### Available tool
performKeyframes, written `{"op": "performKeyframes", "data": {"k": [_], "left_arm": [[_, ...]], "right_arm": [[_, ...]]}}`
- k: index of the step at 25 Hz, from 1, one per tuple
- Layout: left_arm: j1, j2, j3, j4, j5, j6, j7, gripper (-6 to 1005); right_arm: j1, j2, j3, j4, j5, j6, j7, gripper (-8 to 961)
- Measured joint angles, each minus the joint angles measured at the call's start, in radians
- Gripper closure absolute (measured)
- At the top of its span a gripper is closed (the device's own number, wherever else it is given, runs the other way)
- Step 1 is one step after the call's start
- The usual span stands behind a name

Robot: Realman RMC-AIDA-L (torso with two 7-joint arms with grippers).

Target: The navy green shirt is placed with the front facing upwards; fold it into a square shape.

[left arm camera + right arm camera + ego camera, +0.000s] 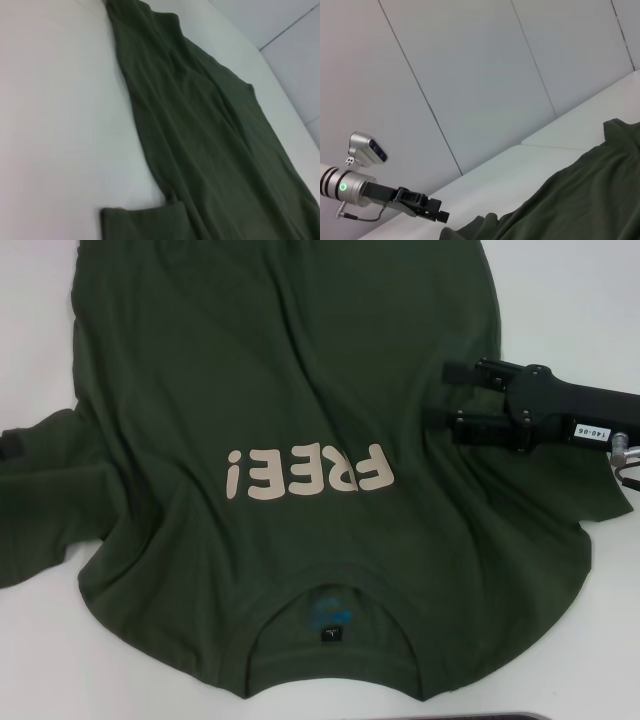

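Lying spread across the white table [30, 300], the green shirt [300, 370] faces up with its collar [330, 615] at the near edge and its body running toward the far side. Cream letters reading FREE! [305, 472] sit on the chest, upside down from where the robot stands. Inside the collar a blue print and a small black tag [329, 636] show. One sleeve [40, 490] bunches out on the left, and the cloth is rumpled with soft creases across the middle. On the right, the right claw [448, 395] reaches in low over the shirt, its two black fingers [475, 369] held apart, gripping nothing. The left claw [442, 217] appears from the right wrist camera, hanging past the shirt's edge above the table, and it is open. Pale wall panels [470, 75] stand behind the table.
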Motion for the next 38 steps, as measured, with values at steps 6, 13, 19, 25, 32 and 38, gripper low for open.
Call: {"op": "performKeyframes", "data": {"k": [6, 13, 19, 25, 32, 38], "left_arm": [[0.006, 0.001, -0.001, 0.005, 0.010, -0.029, 0.000, 159], [0.004, 0.001, 0.001, 0.002, 0.025, -0.055, -0.001, 161], [0.006, -0.001, -0.001, 0.002, 0.027, -0.062, -0.001, 162], [0.005, -0.001, -0.001, 0.002, 0.048, -0.063, -0.004, 164], [0.006, -0.001, -0.001, 0.004, 0.051, -0.064, -0.005, 166], [0.007, 0.000, -0.002, 0.006, 0.051, -0.077, -0.005, 167]], "right_arm": [[-0.001, 0.000, 0.001, 0.000, 0.000, -0.001, 0.000, 29], [-0.002, 0.000, 0.002, 0.000, 0.009, -0.002, 0.000, 31], [-0.004, 0.000, 0.002, 0.000, 0.011, -0.002, 0.000, 28], [-0.006, -0.002, 0.004, 0.000, 0.011, -0.004, 0.000, 26], [-0.007, -0.002, 0.005, 0.000, 0.011, -0.004, 0.000, 26], [-0.008, -0.002, 0.005, 0.000, 0.011, -0.007, 0.000, 27]]}}
